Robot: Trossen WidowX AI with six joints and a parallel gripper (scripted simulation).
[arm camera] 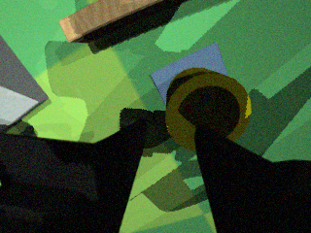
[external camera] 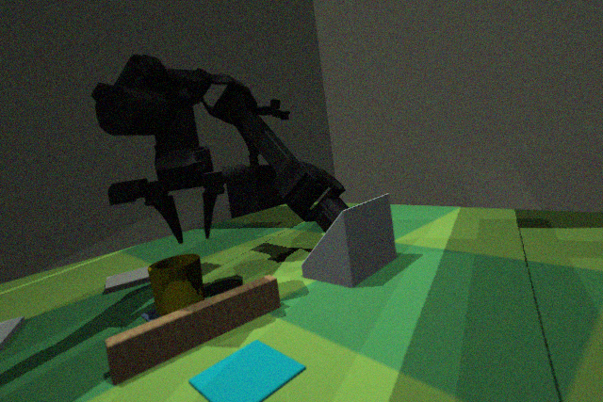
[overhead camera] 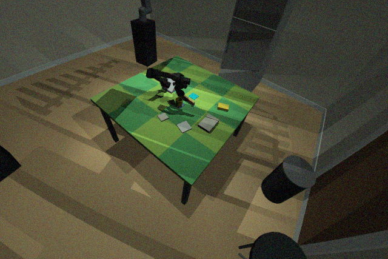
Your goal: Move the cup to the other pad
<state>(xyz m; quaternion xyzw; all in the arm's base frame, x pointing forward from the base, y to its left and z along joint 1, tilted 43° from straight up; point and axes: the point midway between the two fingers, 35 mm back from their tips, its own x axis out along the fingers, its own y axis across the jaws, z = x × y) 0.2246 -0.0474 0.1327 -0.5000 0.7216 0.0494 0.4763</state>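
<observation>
The dark yellow cup (overhead camera: 179, 102) (external camera: 176, 285) (arm camera: 238, 92) stands upright on the blue pad (arm camera: 209, 54) (external camera: 148, 315). Its inside is dark in the wrist view, with a faint blue spot; marbles cannot be made out clearly. The cyan pad (overhead camera: 193, 96) (external camera: 247, 372) lies bare on the other side of a low wooden wall. My gripper (external camera: 194, 239) (arm camera: 170, 127) points down, partly open and empty, above the cup's rim and offset to one side. In the wrist view one fingertip overlaps the cup's near rim and the other is left of the cup.
The wooden wall (overhead camera: 189, 101) (external camera: 194, 329) (arm camera: 109, 18) stands between the two pads. A grey wedge (external camera: 348, 251) (overhead camera: 171, 87) stands near the arm. Grey tiles (overhead camera: 162, 116) (overhead camera: 183, 126), a grey box (overhead camera: 208, 123) and a yellow block (overhead camera: 223, 106) lie on the table.
</observation>
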